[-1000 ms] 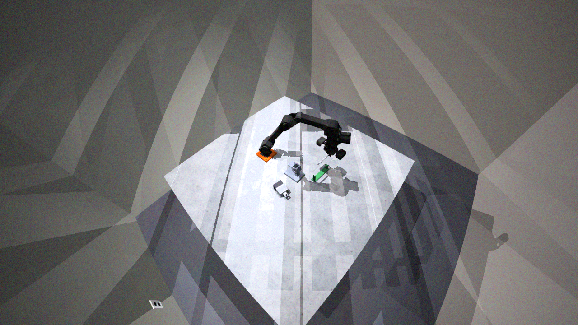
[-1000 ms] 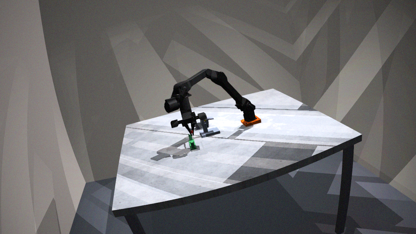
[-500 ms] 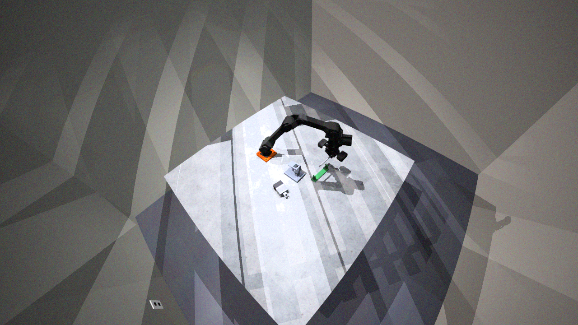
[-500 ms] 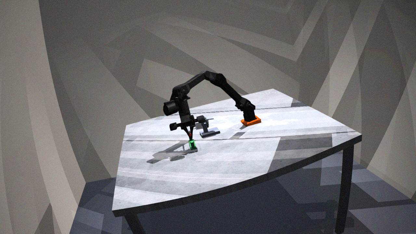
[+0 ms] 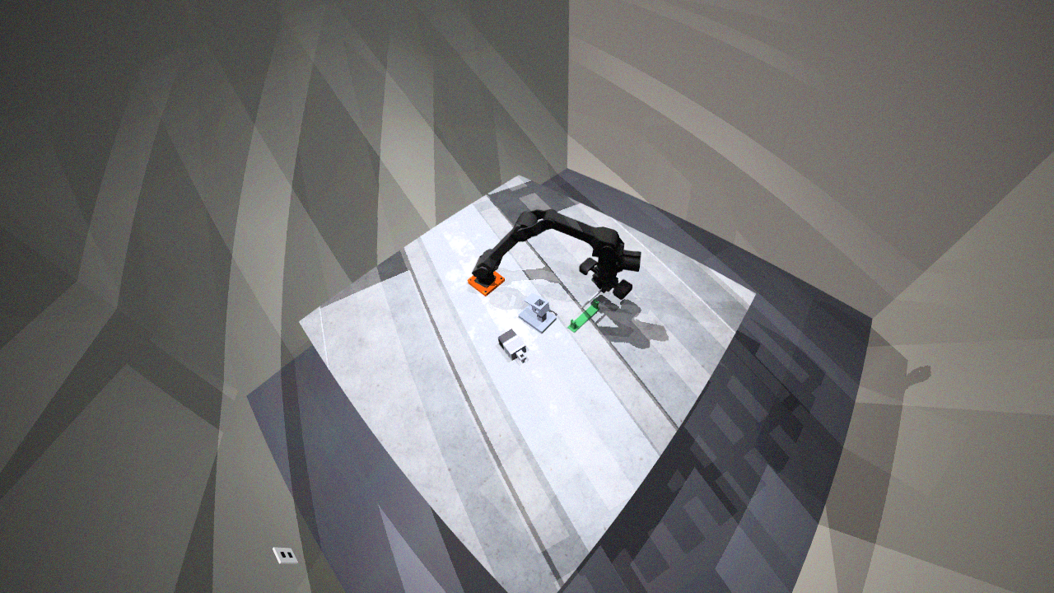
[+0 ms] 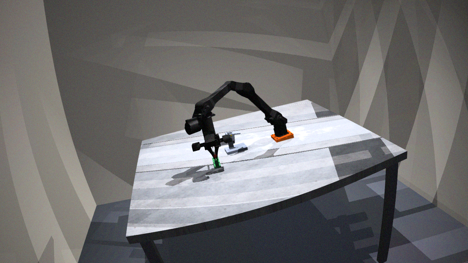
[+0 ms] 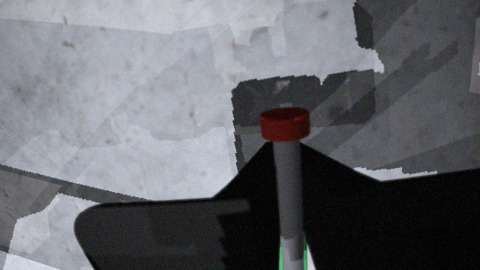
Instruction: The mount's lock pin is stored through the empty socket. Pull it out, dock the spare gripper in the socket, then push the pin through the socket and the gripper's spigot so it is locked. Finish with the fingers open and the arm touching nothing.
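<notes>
Lock pin point(image 7: 289, 187), red-headed, gripped in the claw point(image 5: 600, 291) point(image 6: 215, 156) point(image 7: 280, 151), over green rack point(image 5: 585, 317) point(image 6: 216, 163). Mount point(image 5: 538, 318) point(image 6: 236, 148) stands inward from table edges, spare gripper point(image 5: 512, 345) beside it.

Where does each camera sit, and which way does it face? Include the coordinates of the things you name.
Top: high above the table point(image 5: 515, 472) point(image 6: 261, 193), looking steeply down; whole arm point(image 5: 571, 223) point(image 6: 222, 90) visible.
Exterior: off another side, looking obliquely down across the table; whole arm visible.
Wrist: mounted near the gripper point(image 5: 605, 290) point(image 6: 215, 156) point(image 7: 288, 150), looking past its dark fingers toward the tabletop; the red-headed pin and a bit of the green holder also show.
Top and exterior share the orange base plate point(image 5: 486, 291) point(image 6: 278, 139) and green holder point(image 5: 584, 317) point(image 6: 216, 163) point(image 7: 305, 255).
</notes>
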{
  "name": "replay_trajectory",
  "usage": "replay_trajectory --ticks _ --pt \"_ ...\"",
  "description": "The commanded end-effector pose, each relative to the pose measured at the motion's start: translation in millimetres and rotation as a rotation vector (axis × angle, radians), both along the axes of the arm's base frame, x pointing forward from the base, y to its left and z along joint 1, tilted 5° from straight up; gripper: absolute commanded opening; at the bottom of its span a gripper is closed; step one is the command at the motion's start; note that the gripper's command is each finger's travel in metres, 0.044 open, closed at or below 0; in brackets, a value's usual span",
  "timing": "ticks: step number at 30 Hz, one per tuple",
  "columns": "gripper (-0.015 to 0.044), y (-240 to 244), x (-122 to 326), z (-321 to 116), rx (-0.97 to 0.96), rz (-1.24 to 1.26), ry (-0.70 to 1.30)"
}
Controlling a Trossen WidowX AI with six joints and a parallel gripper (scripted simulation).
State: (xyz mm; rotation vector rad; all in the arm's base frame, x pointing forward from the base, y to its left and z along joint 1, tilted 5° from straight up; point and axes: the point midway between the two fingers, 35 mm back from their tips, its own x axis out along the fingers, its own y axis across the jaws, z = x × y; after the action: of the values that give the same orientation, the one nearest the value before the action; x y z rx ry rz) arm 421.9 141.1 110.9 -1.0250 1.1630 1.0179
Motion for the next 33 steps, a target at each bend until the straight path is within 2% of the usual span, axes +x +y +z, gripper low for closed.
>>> replay_trajectory --ticks 1,29,33 --pt "0.0 0 0 -6 0.0 0.002 0.001" --pt "0.0 -1 3 -36 0.0 0.002 -0.004" --pt "0.0105 -1 3 -36 0.0 -0.001 -0.003"
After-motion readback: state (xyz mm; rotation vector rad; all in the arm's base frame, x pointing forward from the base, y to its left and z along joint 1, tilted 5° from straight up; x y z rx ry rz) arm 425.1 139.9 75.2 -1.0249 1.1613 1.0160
